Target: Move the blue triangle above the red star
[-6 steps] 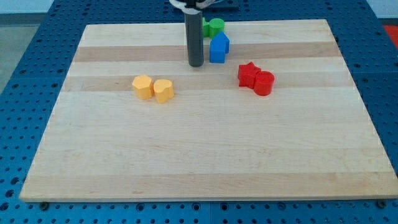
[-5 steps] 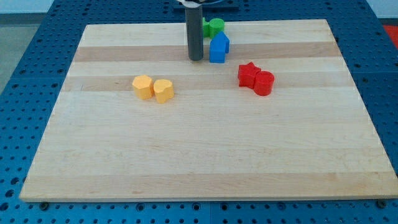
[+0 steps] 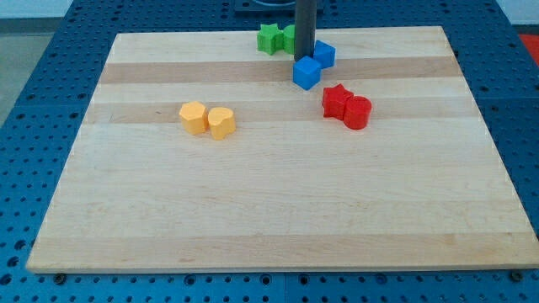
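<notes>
blue triangle near the view's top of the board, up and a little left of the red star, apart from it
my tip down on the board between the two blue blocks, touching or nearly touching the blue cube just below it and just left of the blue triangle; plain rod end, with nothing to spread or pinch. blue cube up-left of the red star, close but clear of it. red star touching a red round block at its right. green star-like block at the top edge left of the rod, with a second green block mostly hidden behind the rod. yellow hexagon-like block and yellow heart-like block side by side, well to the view's left
</notes>
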Motion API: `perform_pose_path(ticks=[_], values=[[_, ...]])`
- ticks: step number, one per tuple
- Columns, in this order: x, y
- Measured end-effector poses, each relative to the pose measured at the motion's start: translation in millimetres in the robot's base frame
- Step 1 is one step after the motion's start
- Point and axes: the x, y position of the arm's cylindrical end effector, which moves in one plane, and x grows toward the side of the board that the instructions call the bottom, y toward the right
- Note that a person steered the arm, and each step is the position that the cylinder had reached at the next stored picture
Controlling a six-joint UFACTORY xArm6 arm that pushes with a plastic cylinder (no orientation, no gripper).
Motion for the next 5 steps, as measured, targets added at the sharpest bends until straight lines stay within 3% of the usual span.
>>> perform_pose_path(ticks=[2, 5], values=[[-15.6, 1.9], [2.4, 15.3]])
